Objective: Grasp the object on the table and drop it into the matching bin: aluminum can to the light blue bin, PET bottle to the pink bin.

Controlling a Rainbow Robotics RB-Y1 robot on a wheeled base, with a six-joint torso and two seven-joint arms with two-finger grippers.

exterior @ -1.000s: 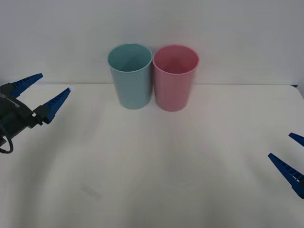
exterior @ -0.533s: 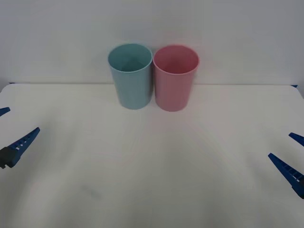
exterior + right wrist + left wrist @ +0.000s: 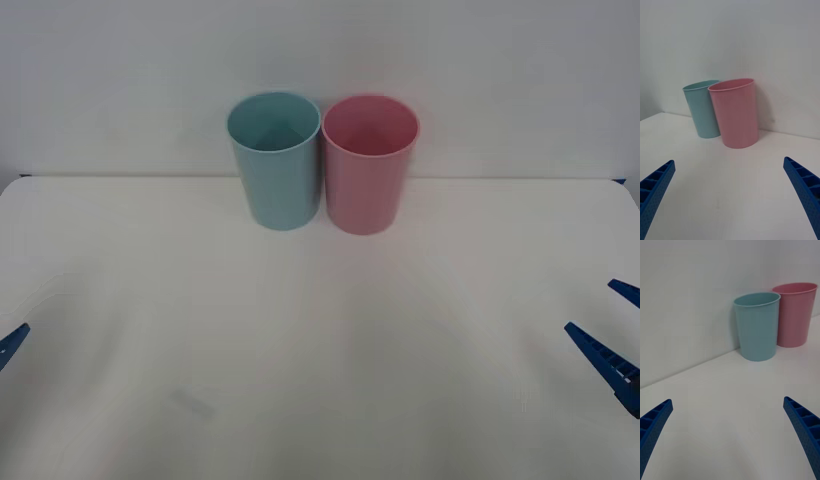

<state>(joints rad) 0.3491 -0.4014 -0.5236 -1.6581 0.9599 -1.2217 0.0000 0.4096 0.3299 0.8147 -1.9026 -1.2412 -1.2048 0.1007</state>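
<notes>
Where the small dark grey aluminum can with the silver top lies cannot be told. The open stretch of the wide white matte table [image 3: 320, 380] carries nothing of that kind, and the depths of both bins are hidden from these angles.

The tall light blue plastic bin [image 3: 275, 170] stands upright at the far middle of the table. The tall pink plastic bin [image 3: 368, 175] stands just to its right, and their walls are touching or nearly so.

The left gripper [image 3: 727, 401] is raised well above the table at the near left edge with its blue ribbed fingers spread wide and holding nothing. The right gripper [image 3: 595, 308] sits at the near right edge, likewise released and empty.

Judging by this layout, the step in hand is a rest or reset with both arms well apart from the bins. To do it well, the arms should stay wide of the bins so that neither one is nudged. The fingers should stay spread, ready for a can. The light blue bin's contents should be checked from above before the sort is counted as done.
</notes>
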